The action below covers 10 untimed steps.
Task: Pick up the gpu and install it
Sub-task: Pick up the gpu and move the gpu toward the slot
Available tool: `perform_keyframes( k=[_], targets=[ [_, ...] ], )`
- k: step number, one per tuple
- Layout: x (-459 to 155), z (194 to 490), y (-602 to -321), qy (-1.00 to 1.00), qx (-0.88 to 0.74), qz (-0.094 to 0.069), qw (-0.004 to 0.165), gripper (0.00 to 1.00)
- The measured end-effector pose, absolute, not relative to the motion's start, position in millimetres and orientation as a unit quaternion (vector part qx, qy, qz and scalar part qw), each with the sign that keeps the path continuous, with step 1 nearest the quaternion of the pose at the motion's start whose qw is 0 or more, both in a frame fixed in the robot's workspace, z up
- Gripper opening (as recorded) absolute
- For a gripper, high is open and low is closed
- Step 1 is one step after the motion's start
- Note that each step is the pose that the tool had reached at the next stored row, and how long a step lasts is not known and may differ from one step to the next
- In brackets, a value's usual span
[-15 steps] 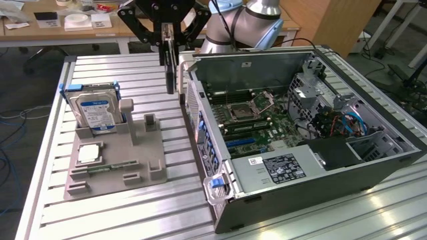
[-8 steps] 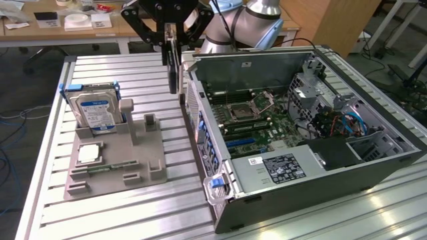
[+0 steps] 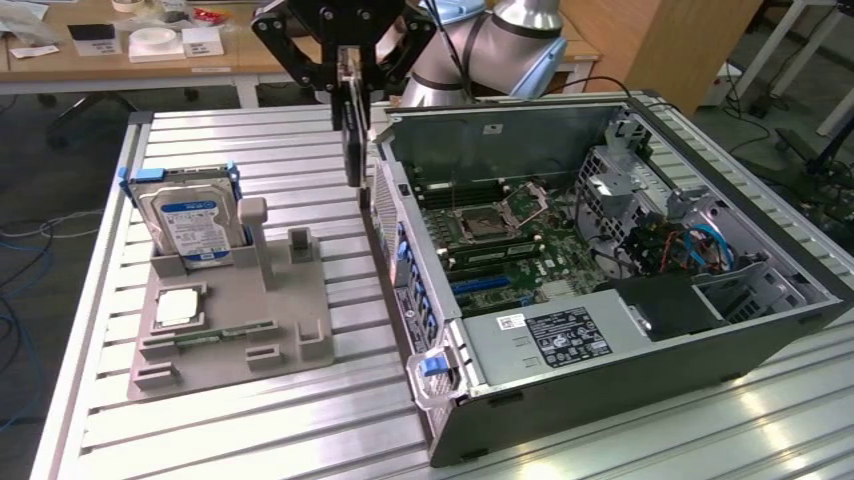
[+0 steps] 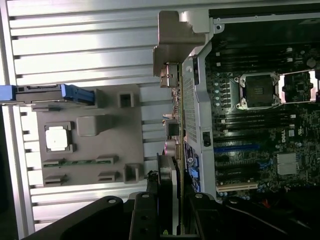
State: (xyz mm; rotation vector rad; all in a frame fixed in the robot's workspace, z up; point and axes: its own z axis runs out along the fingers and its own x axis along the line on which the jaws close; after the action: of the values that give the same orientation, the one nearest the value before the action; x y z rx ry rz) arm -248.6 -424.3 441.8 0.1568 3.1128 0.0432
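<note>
Slotted aluminium table [image 3: 240, 440] here, wooden desks [image 3: 240, 60] in the background. On the exterior view's left sits a grey plastic holder block [image 3: 300, 300]. A silver hard drive with a blue-white label [image 3: 194, 225] stands upright in it. In front of that a square silver processor chip [image 3: 178, 308] lies flat, then a narrow green memory stick [image 3: 207, 338].

Moving right, the black robot gripper [image 3: 350, 80] [image 4: 169, 200] hangs above the table. Its jaws are pinched tight on the top edge of the gpu [image 3: 354, 140] [image 4: 173, 127], a thin black-shrouded circuit card. It dangles edge-on, off the table, just beside the tower's outer wall. In the wrist view its silvery metal bracket [image 4: 172, 45] is at the end away from the fingers.

Furthest right is the open grey-black computer tower [image 3: 641, 400] lying on its side, green motherboard [image 3: 534, 250] exposed.
</note>
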Motion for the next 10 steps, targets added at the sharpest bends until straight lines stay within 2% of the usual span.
perform_keyframes(
  k=[10],
  targets=[
    [-246.2, 441.3, -424.3, 0.999, 0.050, 0.014, 0.013, 0.28]
  ],
)
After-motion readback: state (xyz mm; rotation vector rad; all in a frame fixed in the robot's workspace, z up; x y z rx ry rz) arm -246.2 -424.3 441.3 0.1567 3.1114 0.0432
